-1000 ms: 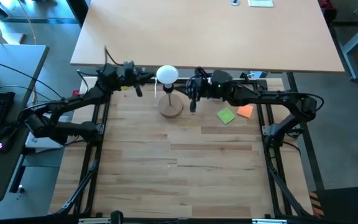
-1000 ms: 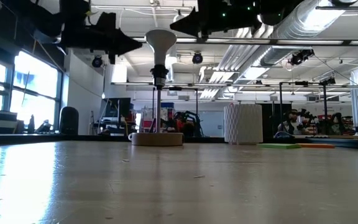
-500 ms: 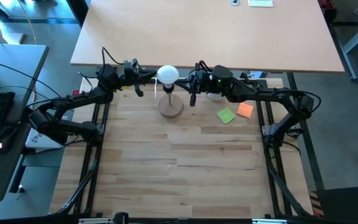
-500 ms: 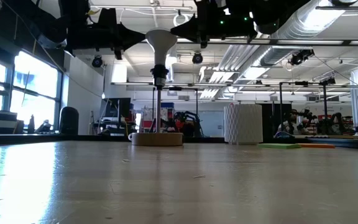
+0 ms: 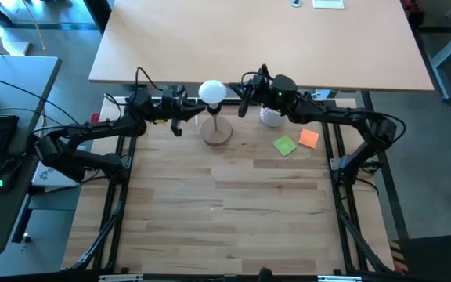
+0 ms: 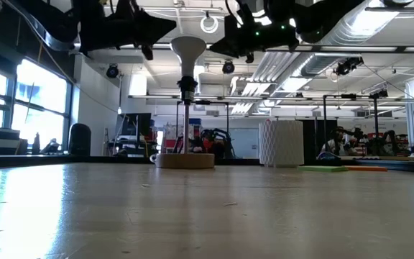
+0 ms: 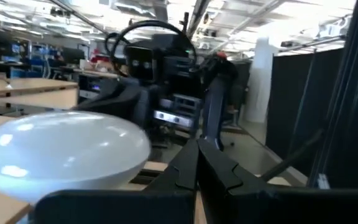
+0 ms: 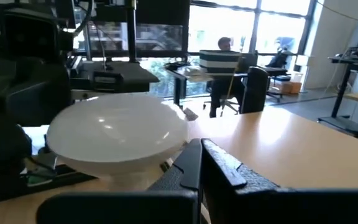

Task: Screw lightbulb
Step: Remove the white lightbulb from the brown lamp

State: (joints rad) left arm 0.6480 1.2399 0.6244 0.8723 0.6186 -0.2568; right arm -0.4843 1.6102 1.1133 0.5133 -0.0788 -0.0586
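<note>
So here's where I'm at: the lightbulb (image 5: 211, 92) is sitting upright on top of the black socket (image 6: 186, 89) of the wooden disc stand (image 5: 216, 132), globe up, neck down into the socket, and it looks seated rather than just balanced, though I can't tell how far the thread has gone in. My left end effector (image 5: 195, 110) is just beside the bulb on one side with its fingers pressed together, holding nothing. My right end effector (image 5: 242, 100) is near the bulb on the opposite side, fingers also together and empty. In both wrist views the globe fills the foreground right past my closed fingertips, so I'm close but I don't see contact from either side. My read is that the placing part is basically done and what's left, if anything, is checking or finishing the last turns, which I could do with my fingers shut, sweeping them past the globe in opposite directions on either side. Beyond the right end effector from the bulb there's a white perforated cup (image 5: 270, 117), and further that way a green note (image 5: 285, 146) and an orange note (image 5: 308, 139) on the desk (image 5: 233, 211), none of it in play.
</note>
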